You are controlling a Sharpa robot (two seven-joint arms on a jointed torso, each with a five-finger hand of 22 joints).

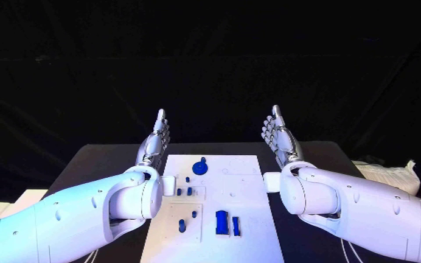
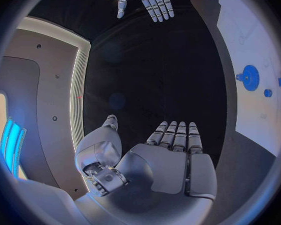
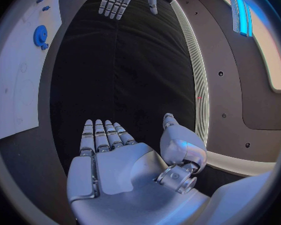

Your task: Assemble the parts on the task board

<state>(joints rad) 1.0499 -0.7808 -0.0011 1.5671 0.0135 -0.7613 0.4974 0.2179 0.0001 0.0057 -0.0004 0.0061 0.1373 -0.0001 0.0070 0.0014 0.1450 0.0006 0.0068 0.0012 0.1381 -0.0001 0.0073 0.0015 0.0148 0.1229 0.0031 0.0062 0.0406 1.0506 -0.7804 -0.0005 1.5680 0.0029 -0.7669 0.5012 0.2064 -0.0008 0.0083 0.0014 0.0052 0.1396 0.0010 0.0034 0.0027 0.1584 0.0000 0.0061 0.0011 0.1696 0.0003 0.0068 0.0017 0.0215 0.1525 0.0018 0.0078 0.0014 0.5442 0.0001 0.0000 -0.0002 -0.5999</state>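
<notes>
The white task board point(image 1: 230, 171) lies in the middle of the table between my two arms. A blue gear point(image 1: 201, 167) stands near its far end, also seen as the blue gear point(image 2: 250, 77) and the blue gear point(image 3: 40, 35). Small blue pegs point(image 1: 184, 190) sit mid-board, and two blue blocks point(image 1: 226, 223) lie at the near end. My left hand point(image 1: 155, 140) is raised flat beside the board's left edge, fingers straight and holding nothing. My right hand point(image 1: 279, 134) mirrors it at the right edge, equally empty. The left hand point(image 2: 172, 155) and the right hand point(image 3: 109, 152) both show bare palms.
The black table point(image 1: 105, 159) extends on both sides of the board. A white crumpled object point(image 1: 390, 171) lies at the table's right edge. Darkness lies beyond the table's far edge.
</notes>
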